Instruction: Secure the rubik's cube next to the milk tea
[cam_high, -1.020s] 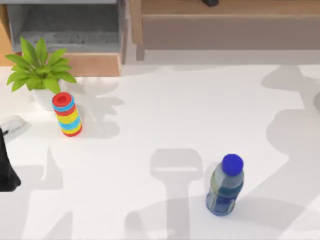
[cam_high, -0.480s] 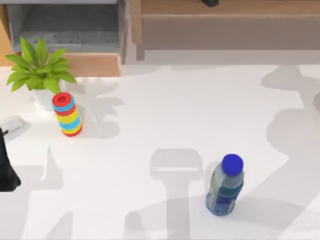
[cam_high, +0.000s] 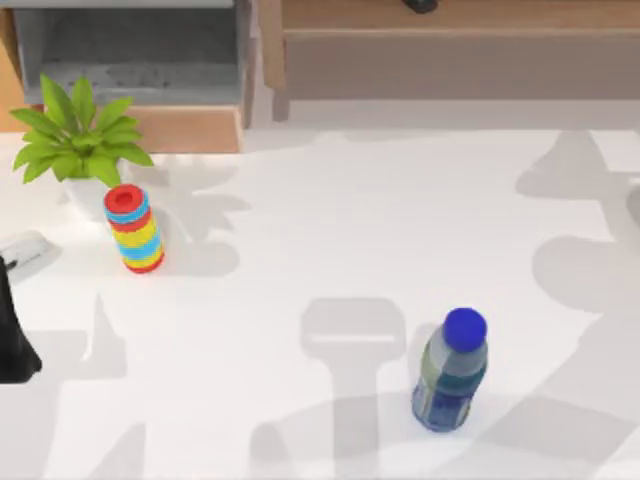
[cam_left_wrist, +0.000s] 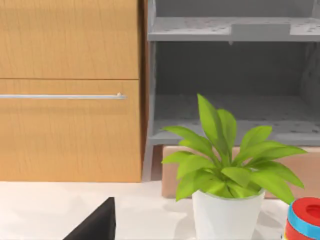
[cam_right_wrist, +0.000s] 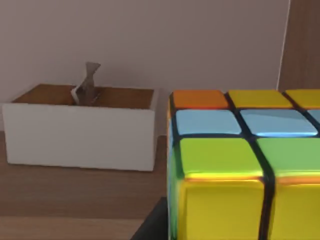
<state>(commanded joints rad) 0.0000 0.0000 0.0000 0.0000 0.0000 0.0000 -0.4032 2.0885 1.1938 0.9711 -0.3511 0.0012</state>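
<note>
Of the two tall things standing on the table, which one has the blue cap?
The clear bottle toward the table's right; the other is a striped stack with a red top.

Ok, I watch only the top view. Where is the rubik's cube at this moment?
Observer: The rubik's cube is very close in front of the right wrist camera, showing orange, blue, green and yellow tiles.
Operator: What is near it?
Observer: Behind it a white box with a brown inside stands on a wooden surface.
Operator: And the left side?
Observer: The left arm is parked at the table's left edge; its wrist camera faces the potted plant, with a wooden drawer front beyond.
</note>
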